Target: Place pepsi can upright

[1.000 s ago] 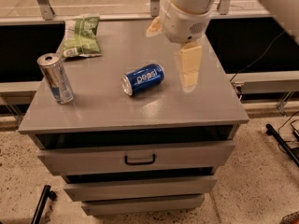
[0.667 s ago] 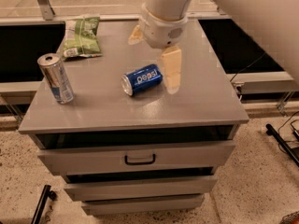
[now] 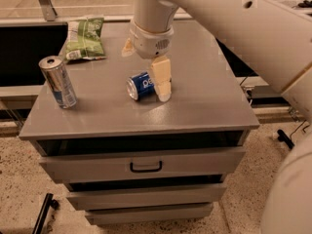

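Lying on its side near the middle of the frame, the short dark-blue aluminium pepsi can (image 3: 139,87) rests on the flat grey cabinet top (image 3: 209,96), one silver end turned toward the lower left. The robot's cream two-finger gripper (image 3: 145,74) hangs just over it at the end of a white arm (image 3: 243,28). The gripper is spread and grasping nothing: one finger (image 3: 161,79) stands in front of the can's right part, and the other shows only as a sliver at the wrist's upper left. Whether either touches the can cannot be told. The can looks light, smooth and thin-walled, so it is likely to roll if nudged and to dent if squeezed hard. The curved mid-body, pinched across its width, seems the best hold for tipping it onto an end. Bare surface lies to the right, while the cabinet's front edge runs near below. A tall slim silver can (image 3: 58,82) at left and a green snack bag (image 3: 85,38) at upper left sit well apart
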### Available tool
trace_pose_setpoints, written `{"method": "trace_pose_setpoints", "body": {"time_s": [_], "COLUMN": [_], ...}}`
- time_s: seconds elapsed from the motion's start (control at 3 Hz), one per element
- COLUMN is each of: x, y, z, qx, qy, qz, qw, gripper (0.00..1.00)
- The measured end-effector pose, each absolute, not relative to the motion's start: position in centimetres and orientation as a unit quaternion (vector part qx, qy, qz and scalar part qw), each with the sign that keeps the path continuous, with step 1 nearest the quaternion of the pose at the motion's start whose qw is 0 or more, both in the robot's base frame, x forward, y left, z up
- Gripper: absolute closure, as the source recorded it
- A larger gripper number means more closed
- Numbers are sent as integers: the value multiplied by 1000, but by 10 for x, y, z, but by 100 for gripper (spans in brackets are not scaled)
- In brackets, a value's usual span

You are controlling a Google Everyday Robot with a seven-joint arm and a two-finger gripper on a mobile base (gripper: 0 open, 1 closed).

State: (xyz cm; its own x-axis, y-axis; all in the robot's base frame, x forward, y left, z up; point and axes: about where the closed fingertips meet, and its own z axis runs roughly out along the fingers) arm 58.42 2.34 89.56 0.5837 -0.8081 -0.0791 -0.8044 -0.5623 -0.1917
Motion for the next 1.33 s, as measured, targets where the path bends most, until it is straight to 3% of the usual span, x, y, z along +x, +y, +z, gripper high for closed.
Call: {"method": "trace_pose_setpoints", "body": {"time_s": [1.33], "x": [607], "y": [25], "z": [868], "qx": [-865], "qy": [489], "qz": [9], "qw": [113], "gripper": [0]}}
